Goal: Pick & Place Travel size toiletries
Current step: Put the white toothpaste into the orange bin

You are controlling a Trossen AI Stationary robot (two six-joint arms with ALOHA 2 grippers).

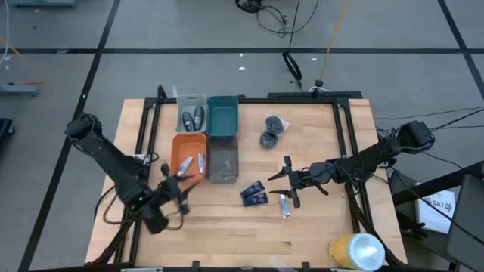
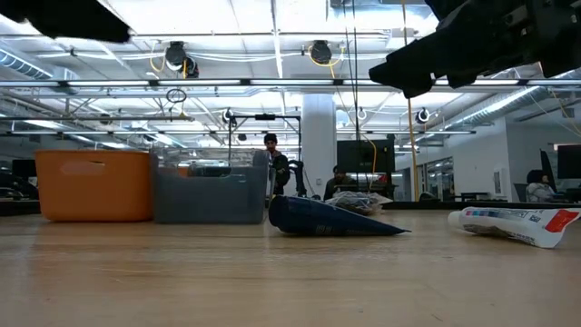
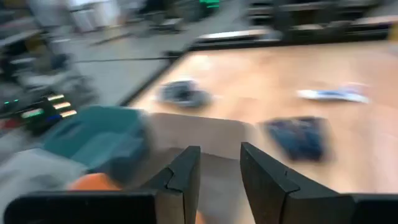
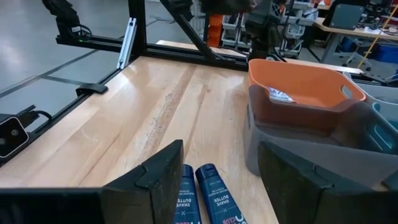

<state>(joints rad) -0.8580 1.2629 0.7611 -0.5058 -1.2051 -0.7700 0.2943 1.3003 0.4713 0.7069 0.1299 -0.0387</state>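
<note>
- The right gripper hung over the middle of the table with its jaws wide and empty, just beside the two dark blue packets; the right wrist view showed those packets lying flat between its fingers. I judged the step in hand to be the approach for a pick on one of them.
- The next move would call for a straight descent and a close on a single packet, since the pair lay touching side by side.
- The left gripper sat by the near edge of the orange rectangular plastic bin, jaws parted a little; it looked empty, though its wrist view was too smeared to be sure.
- White tubes lay in the orange bin, two dark grey oval bottles in the clear bin.
- Still loose: one white tube near the packets, two dark grey round puffs farther back.
- The grey bin stood close beside the packets; the teal bin lay behind it.
</note>
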